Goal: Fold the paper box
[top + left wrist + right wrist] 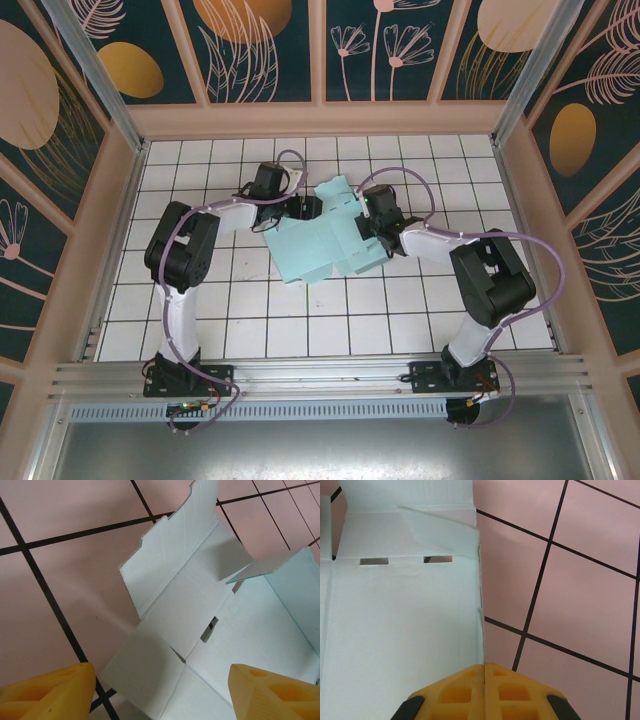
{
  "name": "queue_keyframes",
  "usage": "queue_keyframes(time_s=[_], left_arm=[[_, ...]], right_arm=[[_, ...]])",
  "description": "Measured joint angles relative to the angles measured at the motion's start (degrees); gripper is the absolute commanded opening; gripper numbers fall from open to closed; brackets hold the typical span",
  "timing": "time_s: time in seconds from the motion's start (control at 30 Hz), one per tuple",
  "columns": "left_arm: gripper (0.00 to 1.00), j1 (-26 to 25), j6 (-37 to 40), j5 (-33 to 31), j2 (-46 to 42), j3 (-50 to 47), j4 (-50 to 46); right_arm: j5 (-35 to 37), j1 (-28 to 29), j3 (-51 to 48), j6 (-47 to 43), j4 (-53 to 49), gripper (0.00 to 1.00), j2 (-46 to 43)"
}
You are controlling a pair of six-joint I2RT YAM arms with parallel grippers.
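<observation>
My right gripper (484, 671) pinches the 3 o'clock wall edge of the paper box (318, 248); my left gripper (160, 680) hangs spread at its 11 o'clock. The paper box lies mid-table (250, 320). I'd raise that wall slowly along its crease, holding the base flat.

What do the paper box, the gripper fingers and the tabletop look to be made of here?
The paper box: thin matte pale-blue card, going by crisp creases, die-cut slots and a raised flap. Fingers of the right gripper: yellow-orange, matte, with moulded pockets, probably plastic. Table: smooth white squares with dark grid lines; material unclear.
</observation>
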Motion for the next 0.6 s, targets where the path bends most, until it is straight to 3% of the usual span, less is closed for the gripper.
queue_keyframes(time_s=[0.1, 0.17, 0.37, 0.6], left_arm=[[0.82, 0.0, 0.4, 0.5, 1.4, 1.3, -0.4], [0.84, 0.0, 0.7, 0.4, 2.1, 1.8, -1.0], [0.79, 0.0, 0.1, 2.4, 2.6, 3.1, -2.0], [0.76, -0.3, -2.9, 11.1, 2.3, 1.4, 3.4]], right_arm=[[0.0, 0.0, 0.0, 0.0, 0.0, 0.00, 0.0], [-0.1, 0.0, 0.0, 0.2, 0.0, 0.00, 0.0], [-0.4, 0.0, 0.0, 0.4, 0.0, 0.00, 0.0], [-0.4, 0.0, 0.0, 0.5, 0.0, 0.00, 0.0]])
